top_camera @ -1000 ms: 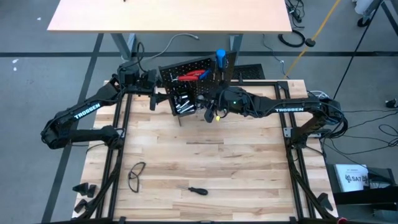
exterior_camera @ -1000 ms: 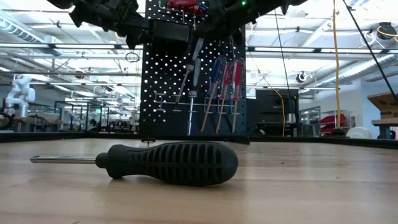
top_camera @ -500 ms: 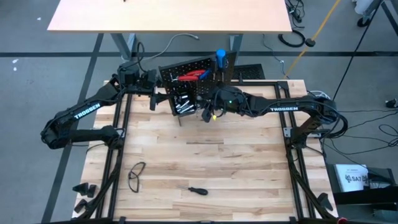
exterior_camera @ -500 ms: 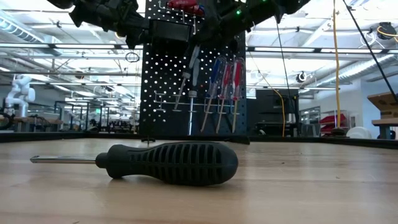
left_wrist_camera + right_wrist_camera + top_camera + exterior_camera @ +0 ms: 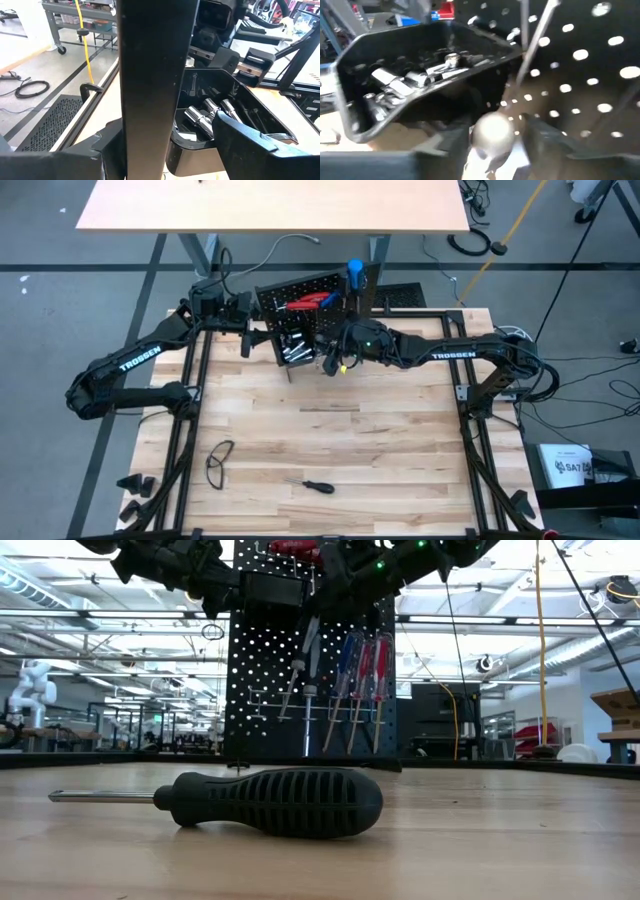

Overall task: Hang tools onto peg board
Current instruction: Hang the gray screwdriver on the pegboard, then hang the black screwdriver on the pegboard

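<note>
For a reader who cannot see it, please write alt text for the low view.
A black screwdriver lies on its side on the wooden table, close to the camera. Behind it stands a black peg board with several screwdrivers hanging on it, and dark robot arms reach in from above.

One black peg board (image 5: 308, 315) with one black bin (image 5: 415, 80). One black-handled screwdriver (image 5: 319, 486) and one pair of safety glasses (image 5: 219, 461) lie on the worktop (image 5: 380, 450). At least five screwdrivers (image 5: 345, 680) hang on the board.
</note>
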Controlling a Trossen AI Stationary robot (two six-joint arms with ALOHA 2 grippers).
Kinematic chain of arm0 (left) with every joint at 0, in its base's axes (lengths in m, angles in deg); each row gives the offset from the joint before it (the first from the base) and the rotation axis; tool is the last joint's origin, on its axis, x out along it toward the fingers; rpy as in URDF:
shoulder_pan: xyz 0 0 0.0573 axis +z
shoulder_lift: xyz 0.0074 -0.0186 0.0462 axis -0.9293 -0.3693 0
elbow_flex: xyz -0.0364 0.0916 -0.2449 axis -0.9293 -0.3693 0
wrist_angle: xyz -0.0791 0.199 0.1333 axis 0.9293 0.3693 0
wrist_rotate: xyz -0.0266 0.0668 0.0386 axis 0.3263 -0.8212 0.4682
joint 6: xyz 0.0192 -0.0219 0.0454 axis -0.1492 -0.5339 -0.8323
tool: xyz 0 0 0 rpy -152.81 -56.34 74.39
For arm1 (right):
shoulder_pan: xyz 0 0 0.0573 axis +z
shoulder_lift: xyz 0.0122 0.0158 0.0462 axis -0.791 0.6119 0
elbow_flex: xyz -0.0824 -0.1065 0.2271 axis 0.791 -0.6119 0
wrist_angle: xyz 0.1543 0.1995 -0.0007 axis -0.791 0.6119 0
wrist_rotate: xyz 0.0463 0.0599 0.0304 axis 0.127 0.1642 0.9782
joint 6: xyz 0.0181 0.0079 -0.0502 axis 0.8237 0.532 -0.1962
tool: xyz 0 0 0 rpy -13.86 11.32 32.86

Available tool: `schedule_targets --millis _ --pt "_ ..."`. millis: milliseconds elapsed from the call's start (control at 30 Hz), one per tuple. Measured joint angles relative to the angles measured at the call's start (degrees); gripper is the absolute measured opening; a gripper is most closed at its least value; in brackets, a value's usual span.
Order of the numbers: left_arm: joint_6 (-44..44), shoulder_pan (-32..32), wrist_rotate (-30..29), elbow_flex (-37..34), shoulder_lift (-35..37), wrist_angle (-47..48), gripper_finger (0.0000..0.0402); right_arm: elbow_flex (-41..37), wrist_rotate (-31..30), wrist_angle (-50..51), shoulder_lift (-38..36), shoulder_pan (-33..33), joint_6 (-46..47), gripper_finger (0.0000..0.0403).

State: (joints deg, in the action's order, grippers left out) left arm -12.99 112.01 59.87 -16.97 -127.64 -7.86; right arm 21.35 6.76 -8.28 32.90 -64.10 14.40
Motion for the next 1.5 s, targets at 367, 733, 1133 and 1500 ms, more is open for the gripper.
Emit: schedule_targets --millis 367,733,1133,1500 --pt "0.0 0.0 0.0 0.0 0.0 0.2 0.026 0.0 -0.4 -0.1 0.0 -0.1 0.0 0.0302" --pt "0.0 0.0 -0.3 0.0 0.0 0.6 0.026 0.0 0.8 6.0 -3.1 2.3 -1.7 0.0286" --pt "0.0 0.2 -1.5 0.1 0.0 0.8 0.026 0.0 0.5 15.7 -3.9 5.9 -1.4 0.0286" --pt "-0.5 0.3 -3.1 0.2 3.5 2.0 0.026 0.0 0.5 20.1 -3.9 16.0 -0.7 0.0286"
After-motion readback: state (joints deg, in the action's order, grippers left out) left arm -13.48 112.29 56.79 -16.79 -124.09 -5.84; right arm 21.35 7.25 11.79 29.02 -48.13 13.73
